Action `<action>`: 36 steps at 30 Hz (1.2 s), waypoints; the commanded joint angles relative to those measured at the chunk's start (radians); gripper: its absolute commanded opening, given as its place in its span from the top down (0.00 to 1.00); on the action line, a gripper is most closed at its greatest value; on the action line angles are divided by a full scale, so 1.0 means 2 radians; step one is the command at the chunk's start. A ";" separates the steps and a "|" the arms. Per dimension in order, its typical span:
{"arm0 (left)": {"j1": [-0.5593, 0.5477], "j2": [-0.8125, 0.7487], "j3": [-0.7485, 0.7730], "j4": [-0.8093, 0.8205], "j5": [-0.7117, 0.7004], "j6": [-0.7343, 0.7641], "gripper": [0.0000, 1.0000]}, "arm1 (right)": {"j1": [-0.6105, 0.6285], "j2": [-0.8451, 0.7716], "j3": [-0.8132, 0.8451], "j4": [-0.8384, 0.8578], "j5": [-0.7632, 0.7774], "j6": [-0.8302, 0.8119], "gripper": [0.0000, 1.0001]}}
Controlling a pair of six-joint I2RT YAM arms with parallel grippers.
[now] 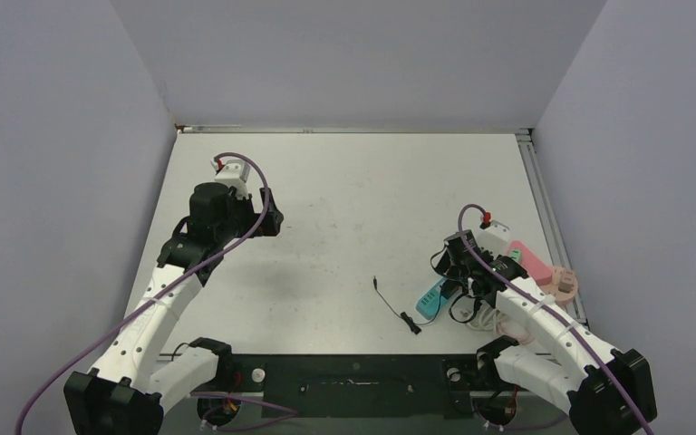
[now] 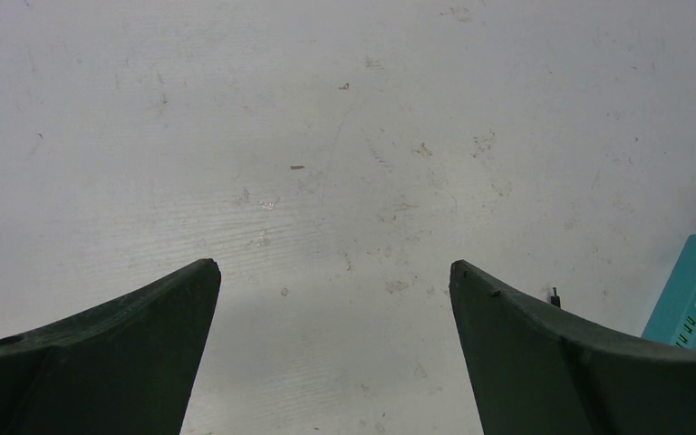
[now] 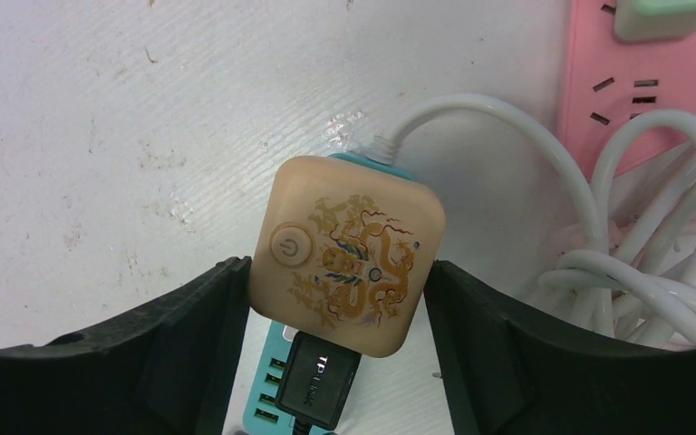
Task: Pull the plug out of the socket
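A beige square plug point(image 3: 349, 254) with a gold dragon print and a power button sits in the teal socket strip point(image 3: 267, 399), which lies at the table's right point(image 1: 430, 299). My right gripper point(image 3: 335, 265) straddles the plug from above, one finger against each side of it. A black adapter point(image 3: 317, 379) is plugged into the same strip just below the plug. In the top view the right gripper point(image 1: 460, 272) hides the plug. My left gripper point(image 2: 333, 265) hangs open over bare table at the far left point(image 1: 272, 217), holding nothing.
A pink power strip point(image 3: 643, 82) lies right of the teal one, with coiled white cable point(image 3: 634, 236) beside it. A thin black lead point(image 1: 394, 308) lies on the table left of the strip. A round beige object point(image 1: 562, 283) sits at the right edge.
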 commanded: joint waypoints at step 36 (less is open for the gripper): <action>0.000 0.017 0.004 0.017 -0.011 -0.005 0.04 | 0.305 0.272 0.151 0.356 -0.119 -0.317 0.70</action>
